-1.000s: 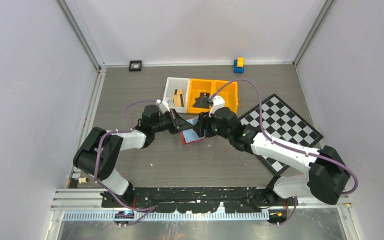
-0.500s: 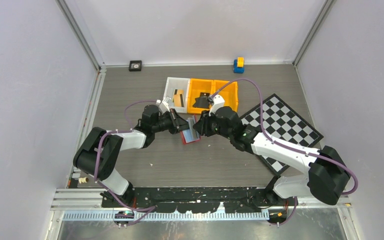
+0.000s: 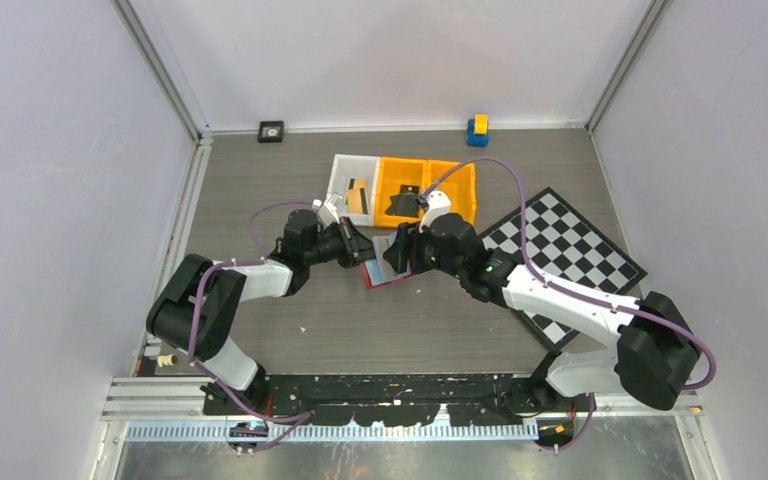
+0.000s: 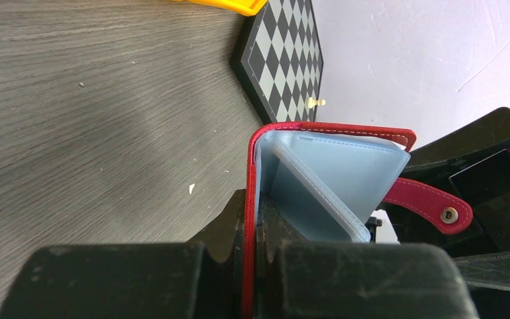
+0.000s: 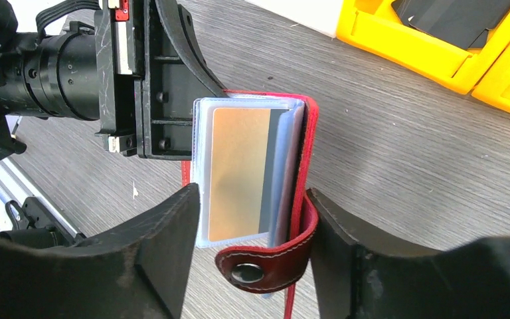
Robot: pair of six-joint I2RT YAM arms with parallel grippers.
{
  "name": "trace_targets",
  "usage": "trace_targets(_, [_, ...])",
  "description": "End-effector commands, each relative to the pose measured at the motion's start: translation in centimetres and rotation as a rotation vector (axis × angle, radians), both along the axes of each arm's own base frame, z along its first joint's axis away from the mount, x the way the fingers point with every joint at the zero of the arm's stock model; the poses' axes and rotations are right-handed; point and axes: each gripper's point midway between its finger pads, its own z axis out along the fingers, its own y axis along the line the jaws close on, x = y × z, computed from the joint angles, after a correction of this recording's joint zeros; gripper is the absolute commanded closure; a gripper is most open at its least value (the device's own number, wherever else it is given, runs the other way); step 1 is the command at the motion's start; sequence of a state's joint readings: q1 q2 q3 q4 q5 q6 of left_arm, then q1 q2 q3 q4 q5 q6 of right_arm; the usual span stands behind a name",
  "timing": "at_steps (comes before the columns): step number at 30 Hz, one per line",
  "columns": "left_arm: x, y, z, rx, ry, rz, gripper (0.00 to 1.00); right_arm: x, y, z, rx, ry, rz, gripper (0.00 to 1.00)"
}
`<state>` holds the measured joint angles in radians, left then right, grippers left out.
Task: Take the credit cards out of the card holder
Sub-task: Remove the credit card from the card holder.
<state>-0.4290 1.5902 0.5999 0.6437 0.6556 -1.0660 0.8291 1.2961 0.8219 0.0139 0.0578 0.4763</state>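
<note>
The red card holder [image 3: 384,268] stands open on edge between both arms. My left gripper [image 4: 255,207] is shut on its red cover, and the pale bluish sleeves [image 4: 335,169] fan out to the right. My right gripper [image 5: 252,196] is open, its fingers on either side of the sleeves and snap tab [image 5: 269,266]. One tan credit card [image 5: 239,169] shows inside the front clear sleeve. The right finger [image 5: 345,246] touches the red cover; the left finger [image 5: 166,246] sits at the sleeve's edge. Any other credit cards are hidden in the sleeves.
A white bin [image 3: 352,185] and yellow bins [image 3: 425,190] stand just behind the card holder. A chequered board [image 3: 560,255] lies to the right under the right arm. A blue and yellow block [image 3: 477,130] and a small black object [image 3: 271,131] sit at the back wall.
The right gripper stayed in place at the card holder and opened a little wider, and its sleeves now face the right wrist. The left gripper has kept its hold and place.
</note>
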Motion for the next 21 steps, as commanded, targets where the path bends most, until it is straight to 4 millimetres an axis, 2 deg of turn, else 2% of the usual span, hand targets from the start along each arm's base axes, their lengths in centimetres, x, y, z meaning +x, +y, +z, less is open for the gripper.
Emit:
trace_targets(1, [0.7,-0.3,3.0,-0.051,-0.097,-0.014,1.00,0.6,0.9,2.1,0.040,-0.037,0.013,0.34])
trace_targets(4, [0.7,-0.3,3.0,-0.049,-0.095,-0.012,1.00,0.4,1.5,1.6,0.038,-0.020,0.043,0.23])
trace_targets(6, [0.7,-0.3,2.9,-0.049,-0.092,-0.013,1.00,0.5,1.8,1.0,0.027,-0.007,0.044,0.20])
trace_targets(12, [0.7,-0.4,3.0,-0.051,-0.092,-0.013,1.00,0.4,2.6,-0.1,0.011,0.031,0.074,0.19])
trace_targets(16, [0.7,-0.3,3.0,-0.051,-0.091,-0.012,1.00,0.5,2.4,-0.2,0.002,0.031,0.063,0.25])
trace_targets(19, [0.7,-0.3,3.0,-0.050,-0.093,-0.012,1.00,0.6,2.4,-0.1,-0.001,0.030,0.061,0.26])
trace_targets(21, [0.7,-0.3,3.0,-0.050,-0.093,-0.012,1.00,0.8,1.7,-0.6,-0.040,0.035,0.027,0.25])
